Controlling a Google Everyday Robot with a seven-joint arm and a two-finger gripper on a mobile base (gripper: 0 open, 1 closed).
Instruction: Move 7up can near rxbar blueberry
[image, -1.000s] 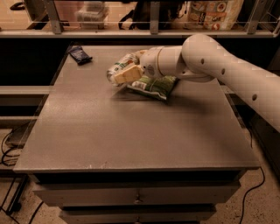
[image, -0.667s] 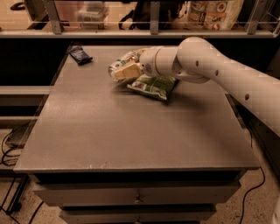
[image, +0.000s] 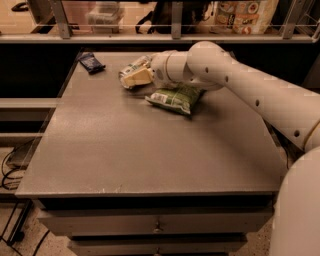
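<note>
The 7up can (image: 132, 67), silver-white with a green band, lies sideways in my gripper (image: 134, 76), whose cream fingers (image: 137, 78) are shut on it just above the grey table (image: 125, 150), at the far middle. The rxbar blueberry (image: 91, 62), a small dark blue flat wrapper, lies at the far left corner of the table, to the left of the can with a gap between them. My white arm reaches in from the right.
A flat green-white snack bag (image: 176, 98) lies under my forearm, right of the gripper. A rail (image: 170, 37) and shelf with boxes run behind the table's far edge. Drawers sit below the front edge.
My gripper has carried the can a little to the left and farther back, away from the snack bag and closer to the blue bar.
</note>
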